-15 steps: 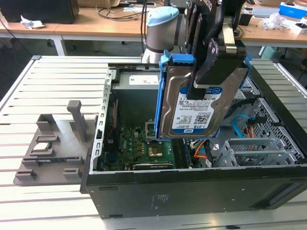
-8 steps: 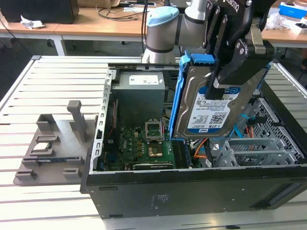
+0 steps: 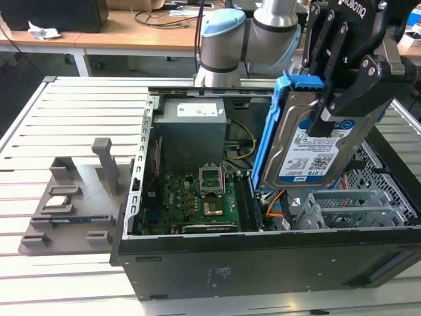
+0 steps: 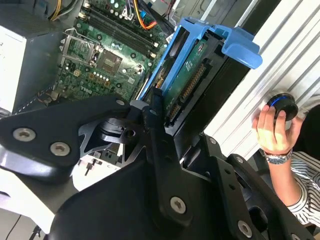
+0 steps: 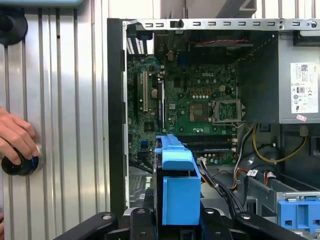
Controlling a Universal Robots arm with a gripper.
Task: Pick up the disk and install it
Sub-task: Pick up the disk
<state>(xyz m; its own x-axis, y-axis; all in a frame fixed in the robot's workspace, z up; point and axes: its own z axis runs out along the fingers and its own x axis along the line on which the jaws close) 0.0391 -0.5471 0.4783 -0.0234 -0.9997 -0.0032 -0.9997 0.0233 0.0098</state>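
Clamping the disk (image 3: 308, 158) between its black fingers (image 4: 154, 107), the gripper (image 3: 325, 120) is closed tight on the drive's two flat faces. It is holding the drive on edge and slightly tilted above the open computer case (image 3: 263, 260), toward the exterior view's right. The white-and-blue label is facing the exterior camera, and the blue carrier bracket (image 3: 271, 131) is running up one edge and across the top. The disk's lower end is hanging over the case interior, beside the metal drive cage (image 3: 355, 204); whether it is dipping below the case rim I cannot tell.

Inside the case, the green motherboard (image 3: 197, 197) is lying flat, with the grey power supply (image 3: 194, 128) just behind it. Toward the exterior view's left, a grey fixture (image 3: 72, 204) is sitting on the ribbed metal table (image 3: 66, 112) and carrying a small square chip (image 3: 58, 201).

In the second wrist view, a person's hand (image 4: 272, 132) is resting on a black knob (image 4: 281, 105) on the table, well apart from the disk.
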